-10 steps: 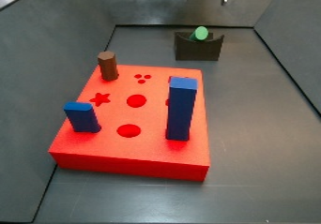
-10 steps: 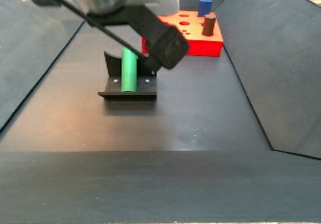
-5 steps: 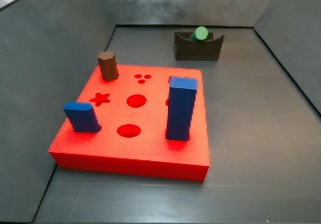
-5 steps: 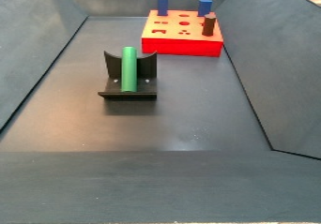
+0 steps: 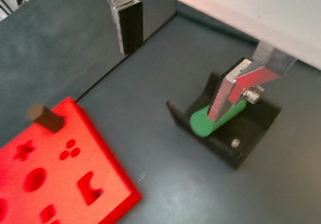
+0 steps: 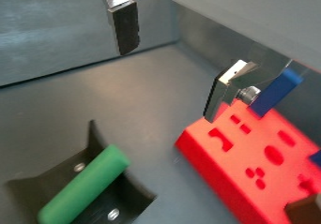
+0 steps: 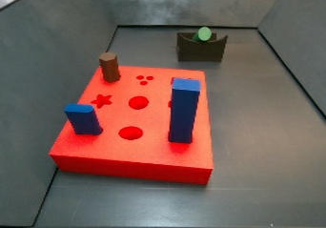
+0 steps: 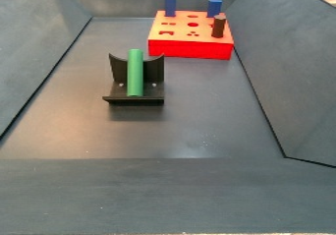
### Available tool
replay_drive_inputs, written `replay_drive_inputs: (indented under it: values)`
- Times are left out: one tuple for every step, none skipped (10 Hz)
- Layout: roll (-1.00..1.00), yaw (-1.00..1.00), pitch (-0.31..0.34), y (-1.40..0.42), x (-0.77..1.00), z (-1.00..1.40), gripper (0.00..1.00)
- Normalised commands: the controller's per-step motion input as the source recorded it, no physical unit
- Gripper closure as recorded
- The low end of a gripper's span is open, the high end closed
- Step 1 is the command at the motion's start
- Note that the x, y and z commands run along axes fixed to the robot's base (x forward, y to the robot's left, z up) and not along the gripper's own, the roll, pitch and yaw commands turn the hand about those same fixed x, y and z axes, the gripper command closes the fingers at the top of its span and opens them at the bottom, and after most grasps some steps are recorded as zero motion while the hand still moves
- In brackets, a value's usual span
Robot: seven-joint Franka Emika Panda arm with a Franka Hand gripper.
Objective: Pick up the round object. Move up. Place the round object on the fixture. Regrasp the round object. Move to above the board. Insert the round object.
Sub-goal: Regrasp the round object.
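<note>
The round object, a slim green peg, lies in the notch of the dark fixture and shows in both side views (image 7: 204, 33) (image 8: 134, 70) and both wrist views (image 5: 205, 123) (image 6: 85, 186). The fixture (image 7: 200, 51) (image 8: 132, 99) stands on the floor apart from the red board (image 7: 128, 136) (image 8: 191, 44). My gripper (image 5: 175, 73) (image 6: 174, 76) is open and empty, high above the floor between fixture and board. Its fingers (image 5: 130, 26) (image 6: 126, 26) stand wide apart with nothing between them. The gripper is above the frame in both side views.
A tall blue block (image 7: 185, 108), a short blue block (image 7: 84, 117) and a brown cylinder peg (image 7: 110, 67) stand in the board. The board's round and star holes are open. Dark walls enclose the floor on the sides and back.
One second ago the gripper was already high above the floor; it has since risen out of both side views. The peg stays in the fixture.
</note>
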Motion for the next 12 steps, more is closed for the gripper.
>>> replay_drive_inputs:
  values:
    - [1.00,0.01,-0.013,-0.02,-0.04,0.01,0.00]
    - [1.00,0.01,-0.021,-0.02,-0.04,0.01,0.00]
    - [1.00,0.01,-0.027,-0.02,-0.05,0.01,0.00]
    - [1.00,0.01,-0.034,-0.02,-0.04,0.01,0.00]
    - [1.00,0.01,-0.039,-0.02,-0.04,0.01,0.00]
    - [1.00,0.01,-0.041,-0.02,-0.04,0.01,0.00]
    - [1.00,0.01,-0.041,-0.01,-0.04,0.01,0.00]
    - [1.00,0.01,-0.038,-0.02,-0.03,0.02,0.00]
    - [1.00,0.02,-0.036,-0.02,-0.02,0.02,0.00]
    - [1.00,0.01,-0.029,-0.02,0.00,0.00,0.00]
    - [1.00,0.01,-0.025,-0.02,0.01,0.00,0.00]
    - [1.00,0.02,-0.012,-0.02,0.02,-0.01,0.00]
